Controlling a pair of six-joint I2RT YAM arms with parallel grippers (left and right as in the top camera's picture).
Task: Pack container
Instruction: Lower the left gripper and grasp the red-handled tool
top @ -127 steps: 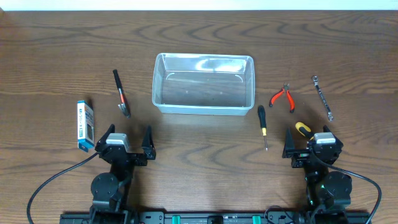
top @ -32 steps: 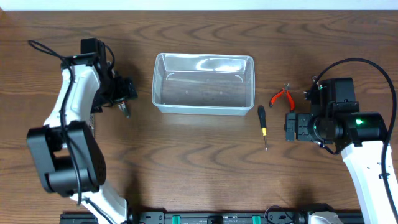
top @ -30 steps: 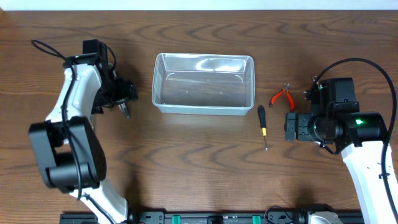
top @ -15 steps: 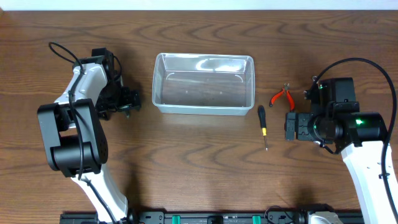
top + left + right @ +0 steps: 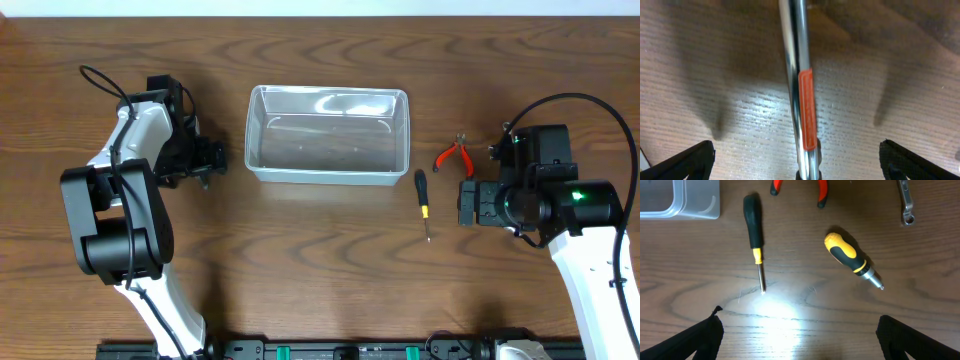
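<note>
The container (image 5: pixel 327 172), a clear rectangular tub, stands empty at the table's middle. Its corner shows in the right wrist view (image 5: pixel 680 200). My left gripper (image 5: pixel 204 161) is open, left of the container. In the left wrist view its fingers (image 5: pixel 802 167) straddle a slim metal tool with an orange strip (image 5: pixel 805 105) lying on the wood, apart from both fingers. The gripper hides that tool in the overhead view. My right gripper (image 5: pixel 478 206) is open and empty (image 5: pixel 799 335), above bare wood just short of the hand tools.
A black screwdriver with a yellow band (image 5: pixel 422 196) (image 5: pixel 754 235) lies right of the container. Red pliers (image 5: pixel 455 156) (image 5: pixel 799 186), a stubby yellow-and-black screwdriver (image 5: pixel 850 256) and a wrench (image 5: pixel 907 202) lie beyond the right gripper.
My left gripper has come down, settling over the slim metal tool. The right arm has not moved.
</note>
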